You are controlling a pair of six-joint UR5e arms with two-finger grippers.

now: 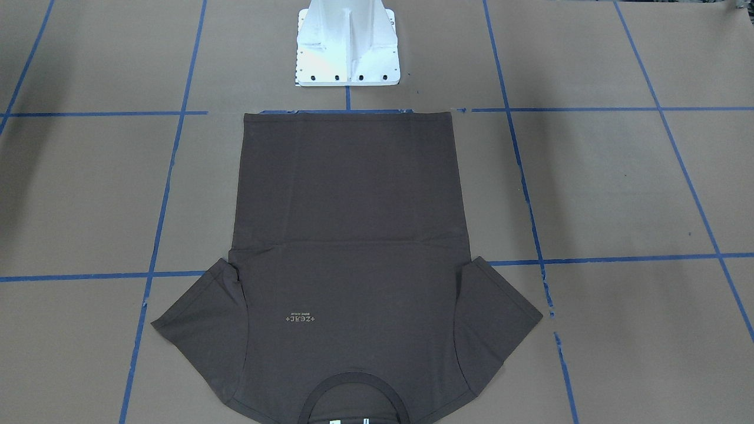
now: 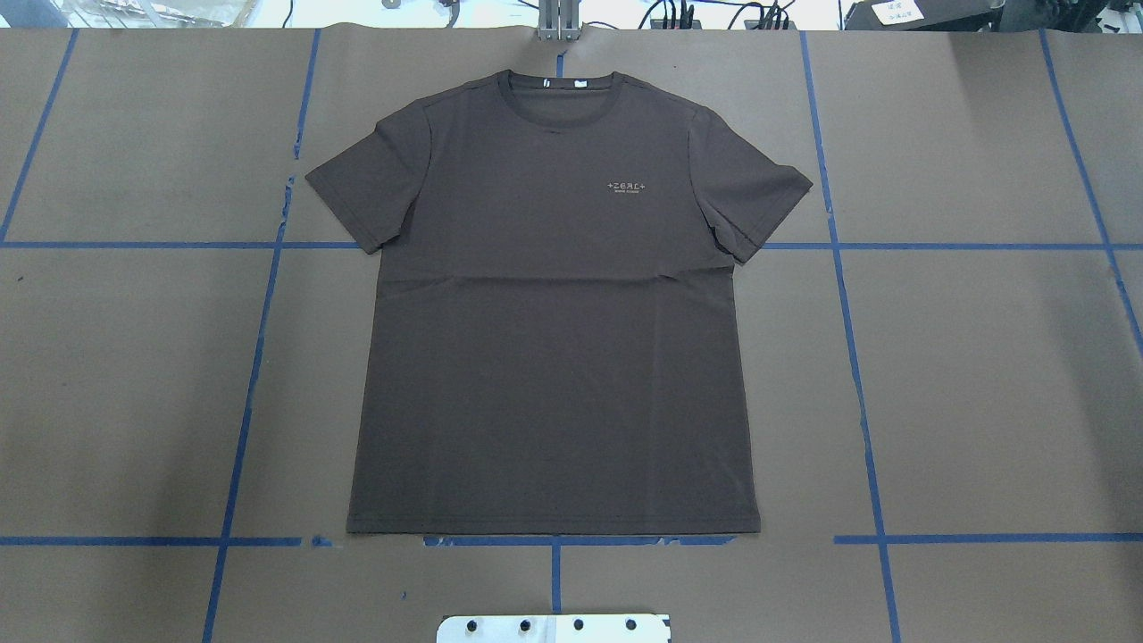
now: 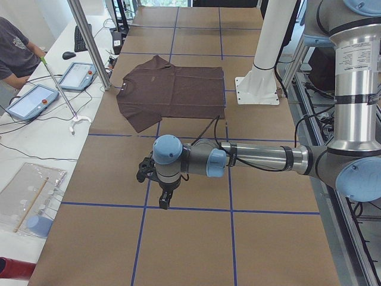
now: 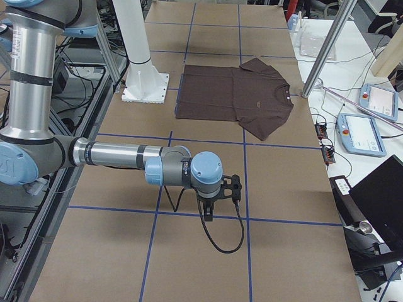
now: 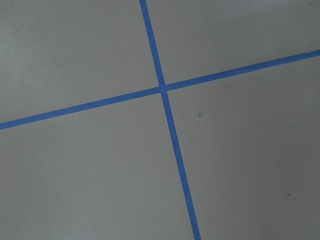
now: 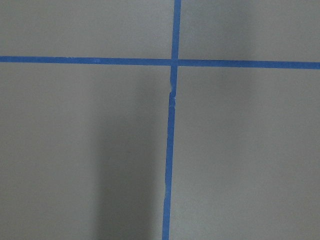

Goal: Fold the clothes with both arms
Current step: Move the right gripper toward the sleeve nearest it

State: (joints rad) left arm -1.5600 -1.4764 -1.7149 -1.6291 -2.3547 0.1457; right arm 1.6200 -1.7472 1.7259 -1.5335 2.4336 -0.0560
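The dark brown T-shirt [image 2: 554, 339] lies flat and spread out, front up, in the middle of the table, with its collar [image 2: 561, 89] at the far edge and its hem towards the robot. It also shows in the front view [image 1: 353, 235] and both side views [image 3: 172, 95] [image 4: 236, 94]. My left gripper [image 3: 164, 201] hangs high over bare table well off to the shirt's side. My right gripper [image 4: 208, 212] does the same on the other side. Both show only in the side views, so I cannot tell whether they are open or shut. The wrist views show only paper and tape.
Brown paper with blue tape lines [image 2: 857, 357] covers the table. The white pedestal base [image 1: 346, 47] stands just behind the shirt's hem. Teach pendants [image 3: 36, 98] and a person [image 3: 15, 47] are on the far side, beyond a metal post [image 3: 89, 42].
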